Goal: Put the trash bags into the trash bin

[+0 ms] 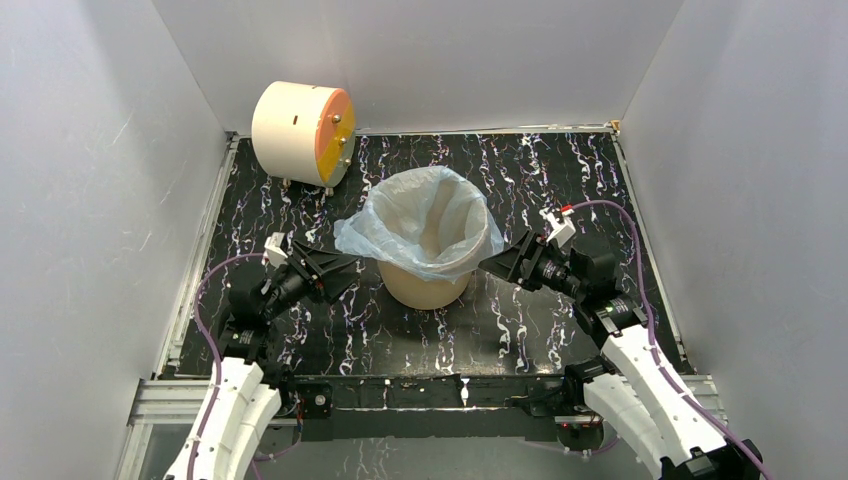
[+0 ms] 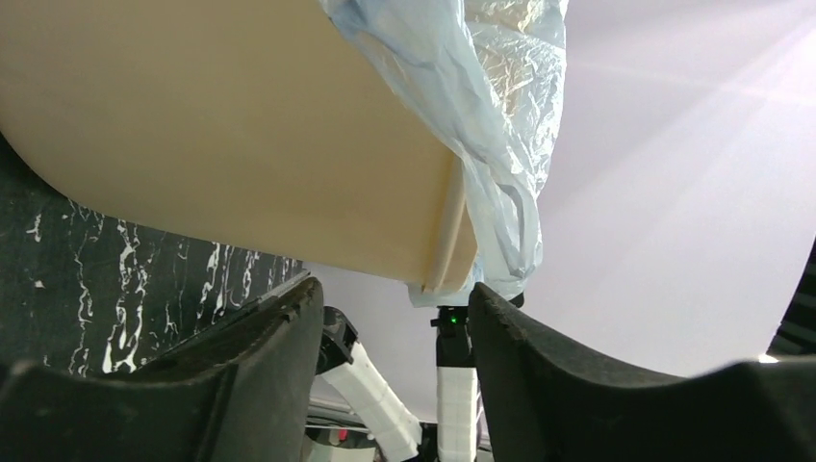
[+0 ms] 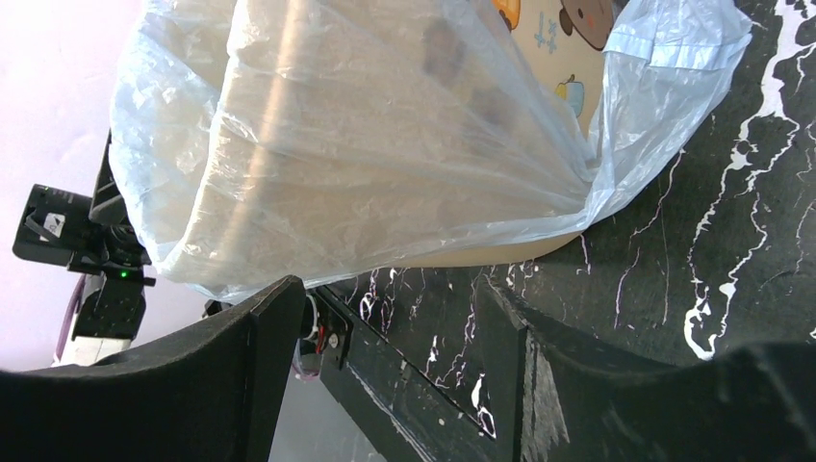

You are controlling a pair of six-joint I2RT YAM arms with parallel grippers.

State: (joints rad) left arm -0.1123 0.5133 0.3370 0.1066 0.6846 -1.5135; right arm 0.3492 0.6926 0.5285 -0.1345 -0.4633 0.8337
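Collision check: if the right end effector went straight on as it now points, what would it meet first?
The right end effector would likely first meet the trash bag draped over the trash bin; exact depth unclear.

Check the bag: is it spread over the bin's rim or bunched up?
Spread. The pale blue bag lines the tan bin, mouth open, edges draped outside its rim.

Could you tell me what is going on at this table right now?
The pale blue trash bag sits in the tan bin at the middle of the table, its edge draped over the rim. The left gripper and the right gripper flank the bin, both open and holding nothing. A cream drum lies at the back left.
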